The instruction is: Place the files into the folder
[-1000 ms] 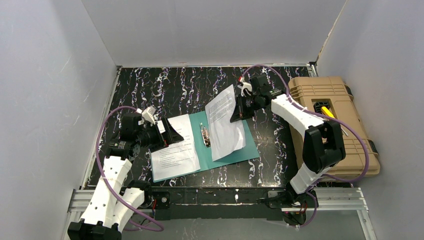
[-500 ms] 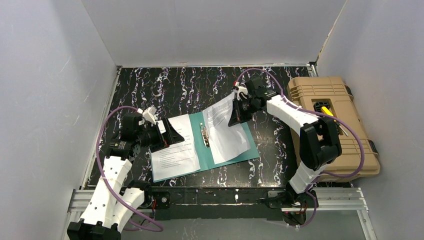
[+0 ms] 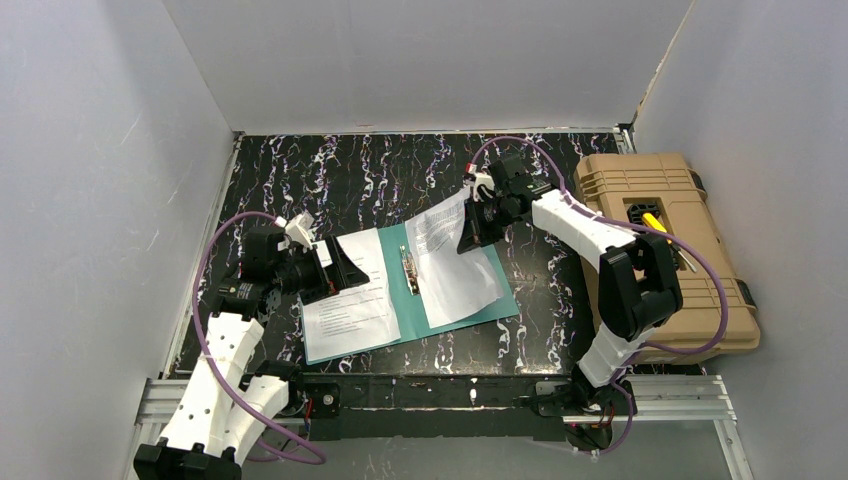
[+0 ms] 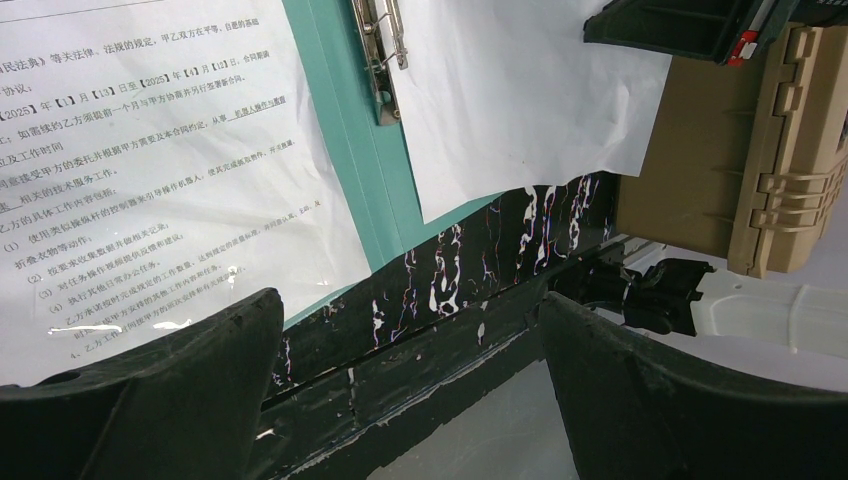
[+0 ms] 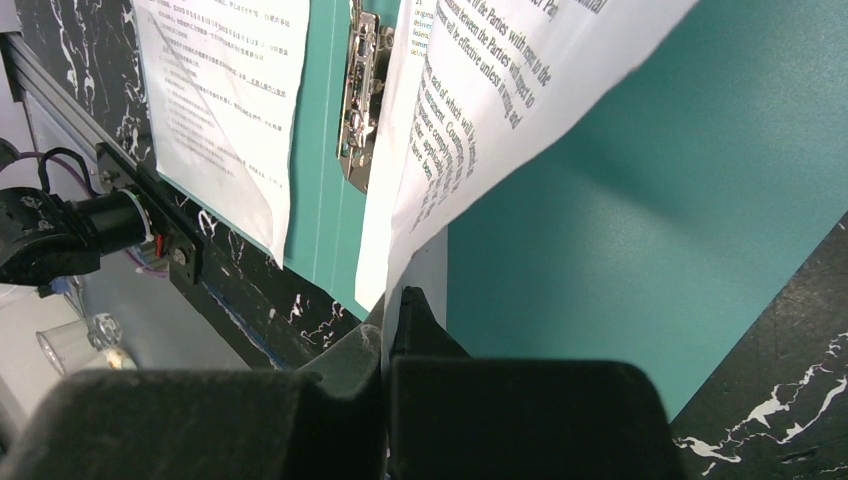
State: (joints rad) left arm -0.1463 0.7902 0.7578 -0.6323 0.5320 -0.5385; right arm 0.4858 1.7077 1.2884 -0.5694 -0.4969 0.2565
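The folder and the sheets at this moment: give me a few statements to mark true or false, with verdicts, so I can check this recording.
1. The folder lies open on the table. True.
2. The right gripper has its fingers shut on a printed sheet. True.
3. The left gripper grips the other sheet. False: its fingers stand open and hold nothing.
4. One sheet lies on the tan toolbox. False: the other sheet rests on the folder's left half, and the printed sheet hangs over its right half.
5. The metal clip sits at the folder's spine, between the two sheets. True.
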